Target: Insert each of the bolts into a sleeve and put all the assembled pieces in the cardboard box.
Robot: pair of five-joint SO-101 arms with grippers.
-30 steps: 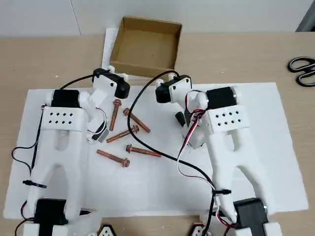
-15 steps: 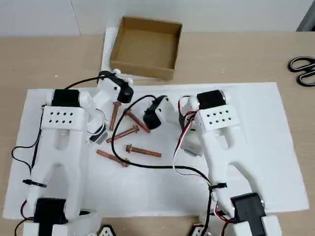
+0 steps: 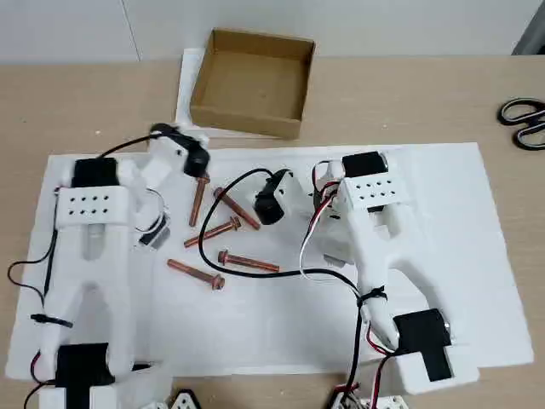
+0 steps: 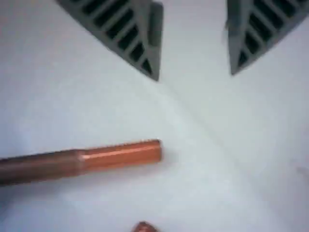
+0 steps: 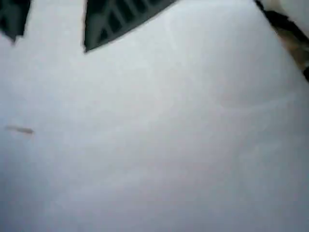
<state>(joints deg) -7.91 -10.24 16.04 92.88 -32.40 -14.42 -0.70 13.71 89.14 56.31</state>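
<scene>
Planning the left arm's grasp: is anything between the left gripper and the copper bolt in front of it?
Nothing visible is in the way. In the left wrist view the left gripper is open above the table, and bare white sheet lies between it and the threaded end of the bolt.

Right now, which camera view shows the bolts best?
The high view: all five bolts lie in plain sight on the white sheet. The left wrist view gives a close look at one bolt's end near the open left gripper, plus another's tip. The right wrist view faces the sheet.
</scene>
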